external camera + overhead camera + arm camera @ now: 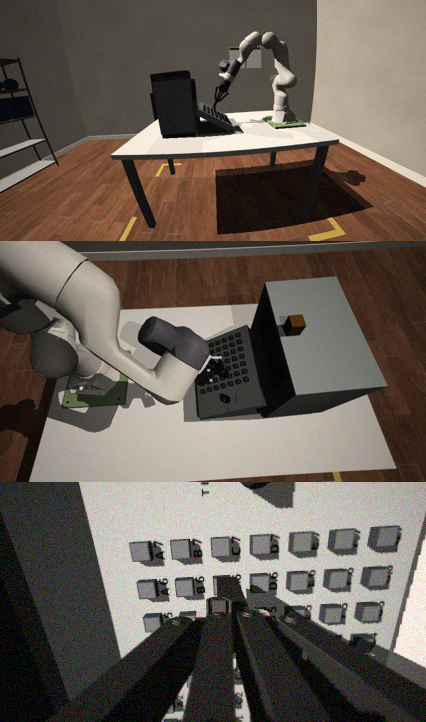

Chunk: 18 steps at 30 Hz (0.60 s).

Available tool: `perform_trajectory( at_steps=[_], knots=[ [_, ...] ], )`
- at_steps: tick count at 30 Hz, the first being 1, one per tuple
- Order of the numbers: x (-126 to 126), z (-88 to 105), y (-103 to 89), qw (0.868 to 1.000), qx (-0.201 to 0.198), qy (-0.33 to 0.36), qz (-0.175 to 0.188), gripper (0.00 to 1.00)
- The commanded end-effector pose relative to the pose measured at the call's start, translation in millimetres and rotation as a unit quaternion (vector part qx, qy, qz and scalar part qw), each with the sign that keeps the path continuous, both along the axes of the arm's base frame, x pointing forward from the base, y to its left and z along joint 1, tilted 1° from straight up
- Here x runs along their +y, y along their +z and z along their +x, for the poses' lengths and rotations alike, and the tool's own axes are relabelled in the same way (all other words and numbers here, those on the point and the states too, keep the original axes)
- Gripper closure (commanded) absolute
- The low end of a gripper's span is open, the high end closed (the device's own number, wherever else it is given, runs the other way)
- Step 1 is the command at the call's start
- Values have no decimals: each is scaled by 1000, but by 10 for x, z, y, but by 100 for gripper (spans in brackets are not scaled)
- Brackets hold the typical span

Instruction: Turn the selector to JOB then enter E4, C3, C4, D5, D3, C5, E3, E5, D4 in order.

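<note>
Dark sloped key panel [230, 403] [216, 119] [112, 547] set on surface, gray square keys arranged in rows; black selector knob [224, 398] [256, 484] mounted near panel's edge, beyond row 7; knob setting unclear.

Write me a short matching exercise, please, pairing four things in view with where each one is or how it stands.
Things
1. Orange cube
2. Claw
3. Selector
4. Green base plate

Places or states
A. Under the foot of the arm
B. On top of the large box-shaped cabinet
C. Shut, at the key panel
D. On the key panel, beside the rows of keys

Pairs: 1-B, 2-C, 3-D, 4-A
</note>
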<state>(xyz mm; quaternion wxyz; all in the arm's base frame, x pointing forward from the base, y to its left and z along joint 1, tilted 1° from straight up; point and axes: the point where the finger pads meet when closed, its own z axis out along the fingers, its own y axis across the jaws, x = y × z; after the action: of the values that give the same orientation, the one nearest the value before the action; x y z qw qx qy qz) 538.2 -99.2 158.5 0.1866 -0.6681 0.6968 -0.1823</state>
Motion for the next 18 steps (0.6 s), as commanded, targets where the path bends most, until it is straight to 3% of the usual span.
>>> perform_trajectory(
  at_steps=[1, 18],
  knots=[
    [-6, 51, -38, 1000, -5, 18, -8, 90],
    [-6, 77, -81, 1000, -5, 18, -8, 90]
  ],
)
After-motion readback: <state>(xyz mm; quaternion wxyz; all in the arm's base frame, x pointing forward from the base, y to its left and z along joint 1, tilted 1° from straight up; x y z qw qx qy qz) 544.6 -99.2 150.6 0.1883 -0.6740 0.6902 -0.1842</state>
